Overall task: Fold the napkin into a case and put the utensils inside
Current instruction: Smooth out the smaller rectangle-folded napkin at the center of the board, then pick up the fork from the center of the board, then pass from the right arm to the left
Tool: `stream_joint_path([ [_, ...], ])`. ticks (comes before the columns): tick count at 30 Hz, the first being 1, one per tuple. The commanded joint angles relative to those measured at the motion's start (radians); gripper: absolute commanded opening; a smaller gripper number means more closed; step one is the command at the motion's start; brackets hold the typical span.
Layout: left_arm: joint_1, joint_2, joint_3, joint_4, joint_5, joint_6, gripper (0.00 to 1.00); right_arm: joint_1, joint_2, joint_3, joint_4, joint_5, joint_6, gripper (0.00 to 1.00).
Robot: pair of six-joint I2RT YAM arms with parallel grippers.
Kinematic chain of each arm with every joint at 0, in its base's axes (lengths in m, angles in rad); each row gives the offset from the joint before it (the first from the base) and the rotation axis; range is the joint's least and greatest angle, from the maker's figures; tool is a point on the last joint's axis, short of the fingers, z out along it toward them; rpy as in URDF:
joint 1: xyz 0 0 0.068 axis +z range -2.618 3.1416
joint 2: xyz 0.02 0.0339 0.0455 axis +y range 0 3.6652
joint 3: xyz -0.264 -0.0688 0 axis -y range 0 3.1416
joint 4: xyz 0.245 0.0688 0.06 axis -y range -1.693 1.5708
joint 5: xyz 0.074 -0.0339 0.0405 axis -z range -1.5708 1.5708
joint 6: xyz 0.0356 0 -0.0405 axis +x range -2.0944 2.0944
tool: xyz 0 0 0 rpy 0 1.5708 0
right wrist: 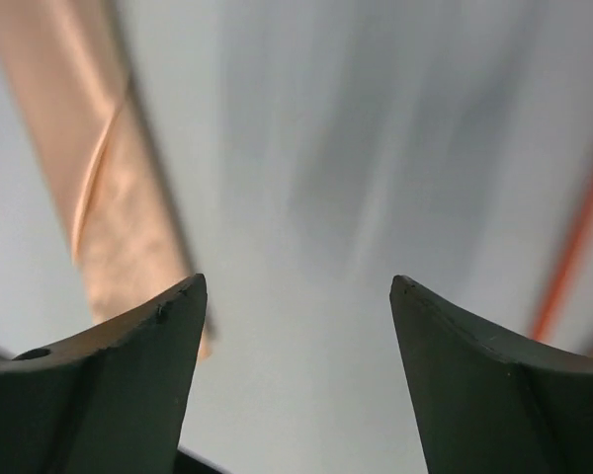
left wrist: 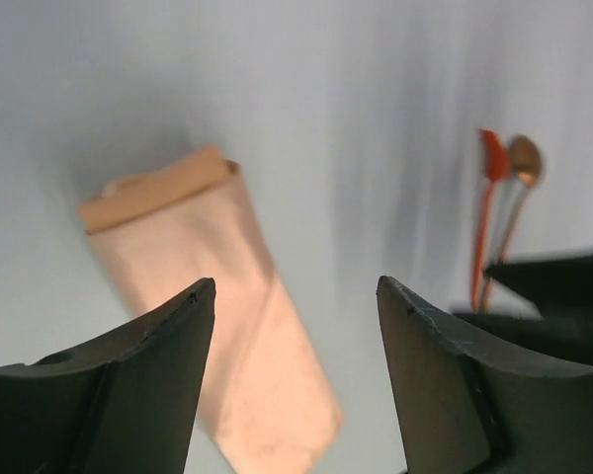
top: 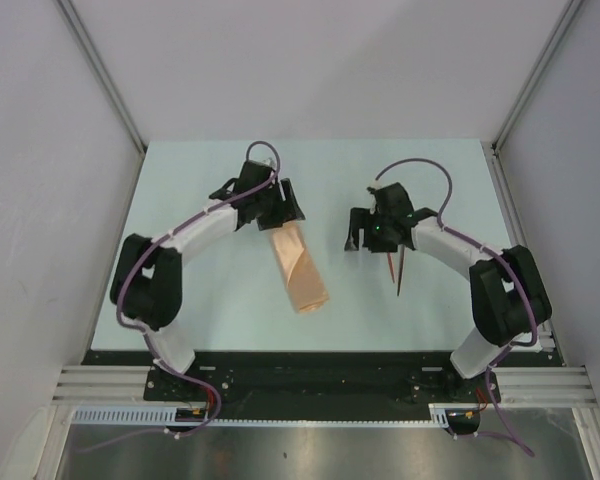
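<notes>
1. the case (top: 298, 268) lies folded on the table (top: 190, 180), just beside the left gripper (top: 283, 212), its jaws apart, holding nothing.
2. the right gripper (top: 359, 236), also apart and empty, hangs near the utensils (top: 397, 268); next, i think, it must grasp one.

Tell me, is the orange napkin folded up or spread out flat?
Folded. The napkin lies as a long narrow strip with a fold line across it, not a square.

Pale green table (top: 330, 180), folded peach case (top: 300, 268) flat mid-table — two reddish utensils (top: 399, 276) side by side, right of it
</notes>
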Motion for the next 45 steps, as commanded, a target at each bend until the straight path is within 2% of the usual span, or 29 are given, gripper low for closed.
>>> stream_joint_path([
  [1, -0.089, -0.225, -0.002, -0.057, -0.025, 0.079, 0.72, -0.064, 0.061, 0.123, -0.095, 0.233, -0.069, 0.83],
  [3, -0.145, -0.283, -0.057, -0.054, 0.010, 0.106, 0.72, -0.078, 0.105, 0.161, -0.098, 0.286, -0.104, 0.84],
  [7, -0.247, -0.398, -0.141, -0.051, 0.082, 0.143, 0.65, -0.089, 0.223, 0.249, -0.121, 0.392, -0.132, 0.83],
  [11, -0.319, -0.486, -0.272, 0.041, 0.160, 0.108, 0.60, -0.095, 0.289, 0.299, -0.131, 0.431, -0.129, 0.78],
  [14, -0.356, -0.505, -0.335, 0.095, 0.171, 0.097, 0.59, -0.098, 0.322, 0.330, -0.144, 0.470, -0.124, 0.75],
  [21, -0.408, -0.483, -0.364, 0.130, 0.179, 0.079, 0.59, -0.104, 0.365, 0.388, -0.170, 0.464, -0.132, 0.66],
  [24, -0.414, -0.459, -0.358, 0.138, 0.176, 0.068, 0.59, -0.116, 0.414, 0.414, -0.163, 0.443, -0.138, 0.50],
  [25, -0.414, -0.452, -0.356, 0.139, 0.173, 0.065, 0.59, -0.125, 0.426, 0.422, -0.163, 0.433, -0.149, 0.32],
  [26, -0.414, -0.449, -0.355, 0.141, 0.156, 0.060, 0.61, -0.125, 0.435, 0.425, -0.158, 0.427, -0.158, 0.18],
  [27, -0.414, -0.451, -0.356, 0.145, 0.150, 0.059, 0.63, -0.122, 0.423, 0.416, -0.134, 0.416, -0.160, 0.05],
  [28, -0.414, -0.454, -0.364, 0.157, 0.145, 0.048, 0.66, -0.118, 0.387, 0.372, -0.115, 0.400, -0.146, 0.00],
  [29, -0.414, -0.460, -0.382, 0.200, 0.142, 0.041, 0.70, -0.110, 0.342, 0.338, -0.088, 0.363, -0.129, 0.00],
  [30, -0.414, -0.469, -0.391, 0.223, 0.136, 0.039, 0.73, -0.107, 0.220, 0.303, -0.022, 0.235, -0.097, 0.00],
  [31, -0.414, -0.484, -0.401, 0.272, 0.130, 0.033, 0.74, -0.104, 0.152, 0.199, 0.024, 0.144, -0.062, 0.00],
  [32, -0.414, -0.491, -0.416, 0.297, 0.122, 0.028, 0.77, -0.102, 0.083, 0.144, 0.085, 0.061, 0.037, 0.00],
  [33, -0.411, -0.494, -0.417, 0.315, 0.118, 0.027, 0.78, -0.101, -0.068, 0.078, 0.227, -0.043, 0.093, 0.00],
  [36, -0.409, -0.488, -0.413, 0.394, 0.162, 0.027, 0.79, -0.089, -0.232, -0.110, 0.504, -0.184, 0.357, 0.00],
  [38, -0.409, -0.480, -0.398, 0.409, 0.174, 0.033, 0.79, -0.076, -0.319, -0.192, 0.639, -0.214, 0.492, 0.00],
  [41, -0.409, -0.488, -0.387, 0.401, 0.171, 0.048, 0.80, -0.069, -0.394, -0.245, 0.717, -0.216, 0.578, 0.00],
  [42, -0.409, -0.492, -0.388, 0.408, 0.187, 0.047, 0.80, -0.067, -0.410, -0.294, 0.750, -0.220, 0.651, 0.00],
  [45, -0.408, -0.503, -0.427, 0.524, 0.303, -0.020, 0.79, -0.056, -0.460, -0.389, 0.891, -0.208, 0.760, 0.00],
])
